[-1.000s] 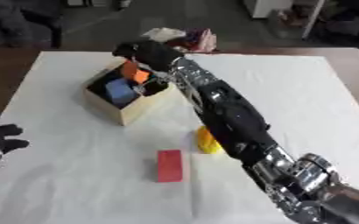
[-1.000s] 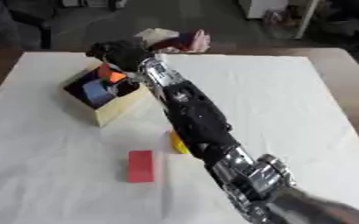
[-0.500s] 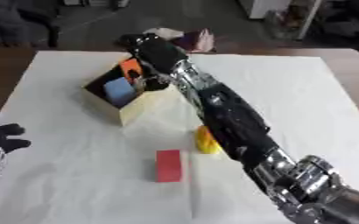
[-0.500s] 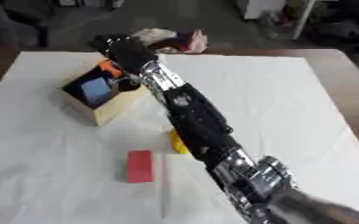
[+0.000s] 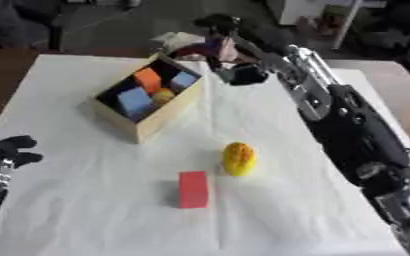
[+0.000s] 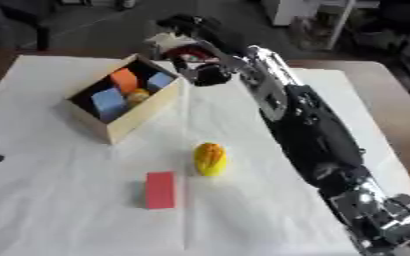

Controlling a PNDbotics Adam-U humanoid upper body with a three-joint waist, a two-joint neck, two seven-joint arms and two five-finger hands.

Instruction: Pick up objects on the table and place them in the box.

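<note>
The right hand (image 5: 219,24) is seen at the far edge of the table, past the box's far corner, at the end of the right arm (image 5: 348,120), which runs from the lower right corner diagonally up toward the top centre. The hand is dark & blurred vs. the dark background, so whether its fingers are curled or straight cannot be told; nothing can be made out in it. A black rounded part of the right hand's thumb (image 5: 241,75) is seen just beside the box's right far corner, above the cloth. The left hand (image 5: 5,154) is shown at the lower left edge, idle, fingers relaxed and spread, holding nothing. The box (image 5: 169,112), light wood & open-topped, is set askew on the left-centre of the white tablecloth (image 5: 86,210). Inside it, an orange block (image 5: 147,79), two blue blocks (image 5: 135,101) & a small yellow-orange round item (image 5: 163,95) are seen. Outside the box, nearer the robot, a yellow oval object (image 5: 238,158) is lying on the cloth approx. at centre, and a red rectangular block (image 5: 193,188) is lying flat near it, to its lower left, not touching. Both are well apart from either hand. Behind the box, at the table's far edge, some pink & white items (image 5: 210,47) are seen, too blurred to identify.
</note>
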